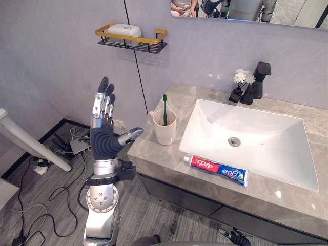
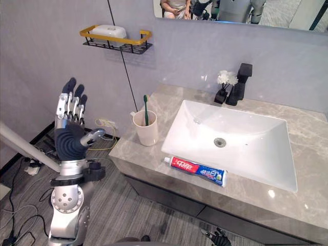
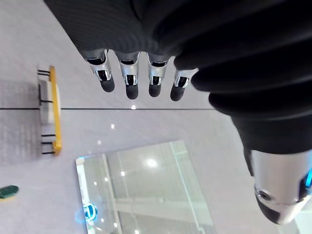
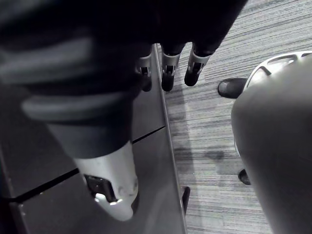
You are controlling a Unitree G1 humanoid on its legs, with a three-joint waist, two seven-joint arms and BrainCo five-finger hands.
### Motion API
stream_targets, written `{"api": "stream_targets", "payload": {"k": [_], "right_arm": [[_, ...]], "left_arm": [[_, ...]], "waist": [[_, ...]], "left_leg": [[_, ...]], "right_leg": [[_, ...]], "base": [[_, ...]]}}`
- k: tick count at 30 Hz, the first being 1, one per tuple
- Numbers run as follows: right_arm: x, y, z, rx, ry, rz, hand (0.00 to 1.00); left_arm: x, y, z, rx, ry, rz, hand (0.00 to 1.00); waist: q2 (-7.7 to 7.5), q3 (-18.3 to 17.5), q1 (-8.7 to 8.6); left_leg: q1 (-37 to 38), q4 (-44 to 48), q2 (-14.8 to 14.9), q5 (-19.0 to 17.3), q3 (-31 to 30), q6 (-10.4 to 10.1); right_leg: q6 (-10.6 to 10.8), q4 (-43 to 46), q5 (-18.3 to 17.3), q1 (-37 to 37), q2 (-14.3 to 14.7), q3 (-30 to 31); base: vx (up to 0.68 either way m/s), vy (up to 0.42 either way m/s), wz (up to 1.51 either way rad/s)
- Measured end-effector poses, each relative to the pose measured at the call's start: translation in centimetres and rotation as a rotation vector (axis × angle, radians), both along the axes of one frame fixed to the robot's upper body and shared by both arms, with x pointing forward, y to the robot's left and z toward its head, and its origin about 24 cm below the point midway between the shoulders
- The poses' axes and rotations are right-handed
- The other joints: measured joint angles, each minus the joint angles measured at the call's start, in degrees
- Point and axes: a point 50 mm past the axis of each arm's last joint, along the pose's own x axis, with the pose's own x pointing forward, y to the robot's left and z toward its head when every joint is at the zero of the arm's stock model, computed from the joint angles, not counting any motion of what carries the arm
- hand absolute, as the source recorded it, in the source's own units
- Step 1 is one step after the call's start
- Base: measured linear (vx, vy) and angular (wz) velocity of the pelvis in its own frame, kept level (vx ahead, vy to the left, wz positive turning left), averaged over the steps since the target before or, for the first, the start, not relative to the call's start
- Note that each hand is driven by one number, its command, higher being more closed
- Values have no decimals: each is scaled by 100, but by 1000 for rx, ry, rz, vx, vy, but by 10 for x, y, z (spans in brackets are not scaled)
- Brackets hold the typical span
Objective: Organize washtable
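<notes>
A red, white and blue toothpaste tube (image 1: 216, 170) lies flat on the marble counter (image 1: 205, 192), along the front rim of the white sink (image 1: 287, 174). At the counter's left end a beige cup (image 1: 164, 128) holds an upright green toothbrush (image 1: 165, 106). My left hand (image 1: 104, 139) is raised off the counter's left edge, open and empty, fingers (image 3: 129, 80) straight and thumb towards the cup. Low down by the cabinet front hangs my right hand (image 2: 218, 237), its fingers (image 4: 168, 73) relaxed and holding nothing.
A black faucet (image 1: 257, 81) and a small vase of white flowers (image 1: 242, 81) stand behind the sink. A gold-railed wall shelf (image 1: 131, 39) carries a white soap. A mirror (image 1: 246, 10) hangs above. Cables (image 1: 46, 200) and a white pole (image 1: 31, 146) occupy the floor at left.
</notes>
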Motion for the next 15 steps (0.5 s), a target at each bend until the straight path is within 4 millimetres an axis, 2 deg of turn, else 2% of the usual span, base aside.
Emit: {"api": "stream_targets", "payload": {"k": [4, 6, 8, 10, 15], "right_arm": [[-2, 3, -2, 11, 12, -1, 0], [-3, 4, -2, 12, 13, 0, 0], [-3, 4, -2, 12, 14, 0, 0], [-3, 3, -2, 12, 14, 0, 0], [-2, 1, -1, 8, 13, 2, 0]], "left_arm": [[0, -14, 6, 39, -39, -89, 0], [-2, -30, 9, 71, -60, -190, 0], [-3, -41, 11, 90, -72, -256, 0], [-5, -56, 11, 120, -79, -351, 0], [1, -80, 9, 206, -82, -437, 0]], "waist": [[-81, -56, 6], [-103, -84, 3], [-98, -117, -11], [-79, -184, -128], [-23, -263, -158]], "left_leg": [[11, -1, 36, -3, 42, -2], [3, -14, 56, -26, 87, -37], [-10, -36, 62, -26, 123, -38], [-3, -62, 57, -24, 139, -38], [-13, -106, 71, -3, 266, -7]], "right_leg": [[-19, 0, 14, -11, 9, 47], [-32, 3, 22, -61, 18, 108], [-56, 3, 43, -100, 22, 137], [-49, -2, 58, -112, 17, 151], [-47, -14, 82, -223, 24, 290]], "base": [[-54, 23, -6], [-49, 20, -13], [-22, 27, -12], [2, 29, -4], [25, 24, -14]]}}
